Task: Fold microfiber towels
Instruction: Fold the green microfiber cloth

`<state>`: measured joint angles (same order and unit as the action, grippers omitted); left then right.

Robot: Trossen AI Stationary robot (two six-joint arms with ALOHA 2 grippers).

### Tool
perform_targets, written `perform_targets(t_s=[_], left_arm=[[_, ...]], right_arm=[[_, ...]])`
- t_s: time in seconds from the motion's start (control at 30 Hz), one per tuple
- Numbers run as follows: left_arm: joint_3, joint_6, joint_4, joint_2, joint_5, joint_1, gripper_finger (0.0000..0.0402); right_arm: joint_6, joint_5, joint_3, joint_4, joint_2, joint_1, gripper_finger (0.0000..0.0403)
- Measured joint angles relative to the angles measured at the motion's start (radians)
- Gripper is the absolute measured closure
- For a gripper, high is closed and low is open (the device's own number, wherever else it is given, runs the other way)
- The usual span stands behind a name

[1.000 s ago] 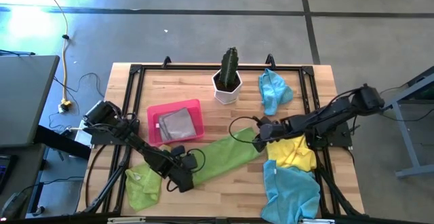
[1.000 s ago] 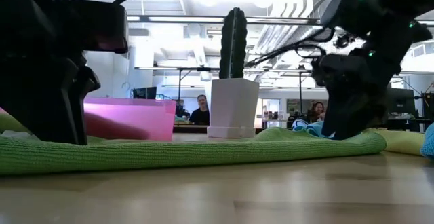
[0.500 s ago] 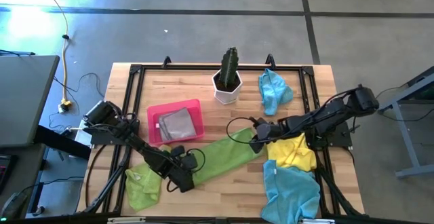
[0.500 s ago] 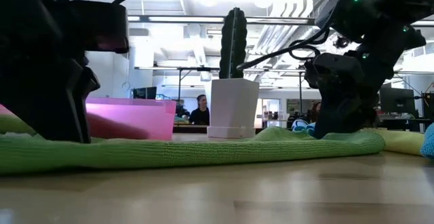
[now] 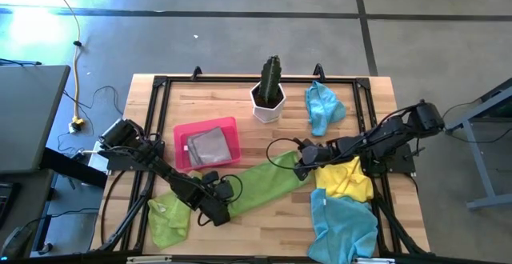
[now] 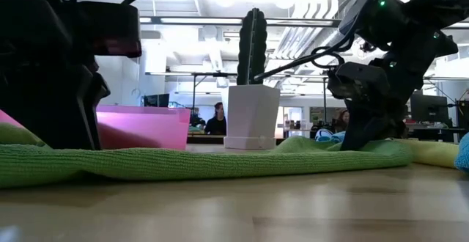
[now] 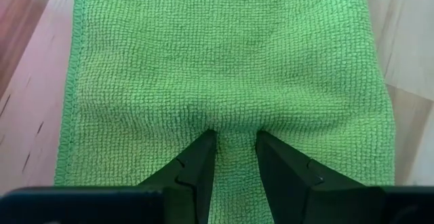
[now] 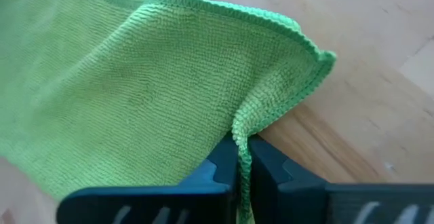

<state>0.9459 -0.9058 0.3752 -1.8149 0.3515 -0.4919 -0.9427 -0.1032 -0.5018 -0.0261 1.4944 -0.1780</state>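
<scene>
Both grippers (L (image 5: 222, 210), R (image 5: 299, 169)) on green towel (image 5: 260, 186)

Count: 2 green towels (image 5: 260, 186) (image 5: 166, 220), 2 blue (image 5: 323, 106) (image 5: 344, 226), 1 yellow (image 5: 346, 179), 1 grey (image 5: 210, 145), 1 pink tray (image 5: 184, 133), 1 potted cactus (image 5: 270, 88).

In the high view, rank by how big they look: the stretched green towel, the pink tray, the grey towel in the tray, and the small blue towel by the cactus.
Largest to smallest, as seen in the high view:
1. Stretched green towel, held at one end by the right gripper
2. Pink tray
3. Grey towel and small blue towel: too alike to rank.
</scene>
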Motion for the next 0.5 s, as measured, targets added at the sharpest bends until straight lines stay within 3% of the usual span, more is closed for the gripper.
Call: perform_targets(t_s=[0.27,0.5], left_arm=[[-0.001,0.008,0.051,0.014,0.007,0.001,0.0298],[-0.002,0.005,0.119,0.071,0.095,0.001,0.0298]], right_arm=[[-0.026,0.029,-0.002,0.052,-0.027,0.0,0.04],[-0.021,0.026,-0.033,0.192,-0.065,-0.001,0.0402]])
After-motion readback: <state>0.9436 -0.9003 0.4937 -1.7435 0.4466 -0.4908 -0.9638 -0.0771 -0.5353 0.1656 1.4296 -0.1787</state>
